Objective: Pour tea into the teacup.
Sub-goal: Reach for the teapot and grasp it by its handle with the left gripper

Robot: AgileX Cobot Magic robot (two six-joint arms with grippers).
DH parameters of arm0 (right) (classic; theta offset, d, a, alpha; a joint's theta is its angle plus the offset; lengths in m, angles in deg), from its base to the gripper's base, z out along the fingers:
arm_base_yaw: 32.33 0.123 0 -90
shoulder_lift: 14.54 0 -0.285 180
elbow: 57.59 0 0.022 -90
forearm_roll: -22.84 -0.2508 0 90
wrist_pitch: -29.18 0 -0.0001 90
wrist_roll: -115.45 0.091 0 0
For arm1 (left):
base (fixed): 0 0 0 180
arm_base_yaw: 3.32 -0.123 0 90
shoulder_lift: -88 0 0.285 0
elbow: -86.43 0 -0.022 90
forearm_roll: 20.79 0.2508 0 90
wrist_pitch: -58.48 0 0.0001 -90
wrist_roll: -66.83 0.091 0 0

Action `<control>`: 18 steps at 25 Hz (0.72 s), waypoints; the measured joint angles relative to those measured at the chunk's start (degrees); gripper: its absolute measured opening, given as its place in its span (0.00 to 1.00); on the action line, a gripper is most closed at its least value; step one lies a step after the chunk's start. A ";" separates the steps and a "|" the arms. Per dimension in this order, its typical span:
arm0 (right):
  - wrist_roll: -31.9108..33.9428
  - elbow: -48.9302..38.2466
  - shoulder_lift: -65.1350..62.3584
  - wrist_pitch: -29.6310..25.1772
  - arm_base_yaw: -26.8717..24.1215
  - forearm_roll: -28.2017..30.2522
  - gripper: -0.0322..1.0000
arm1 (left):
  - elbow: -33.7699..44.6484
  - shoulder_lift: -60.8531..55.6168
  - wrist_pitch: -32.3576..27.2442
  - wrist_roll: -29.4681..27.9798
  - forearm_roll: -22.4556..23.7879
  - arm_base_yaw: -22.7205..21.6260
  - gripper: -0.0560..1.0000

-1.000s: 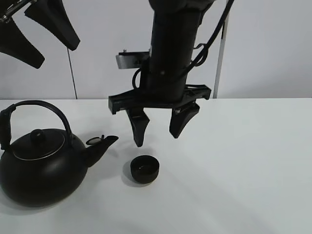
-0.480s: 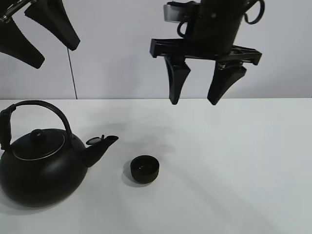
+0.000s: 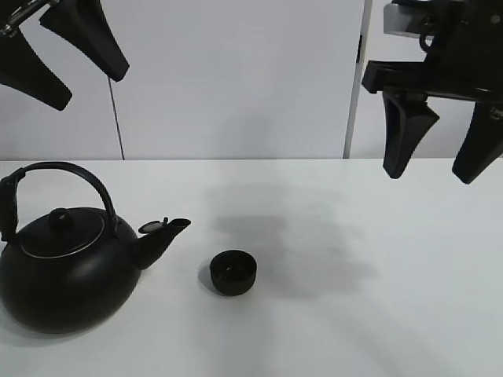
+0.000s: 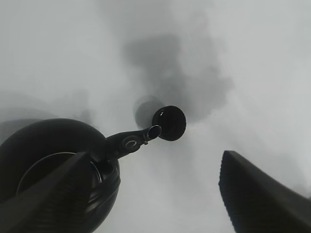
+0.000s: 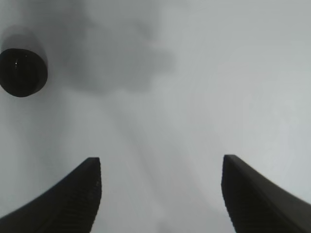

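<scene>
Jaws on both grippers are spread wide apart and hold nothing. The left gripper (image 3: 88, 89) hangs high above the left side of the table, and the right gripper (image 3: 429, 177) hangs high at the far right. A white table (image 3: 377, 314) carries a big round black kettle (image 3: 63, 275) on its left, with its arched handle up and spout pointing right. A small black teacup (image 3: 233, 272) sits upright near the spout tip without touching it, well apart from both grippers.

The kettle (image 4: 48, 136) spout (image 4: 131, 141) points at the teacup (image 4: 169, 123) on the table.
</scene>
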 joint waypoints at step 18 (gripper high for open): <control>-2.39 -0.24 -1.41 2.19 -0.16 -0.04 0.50 | 0.00 0.00 0.00 0.00 0.00 0.00 0.56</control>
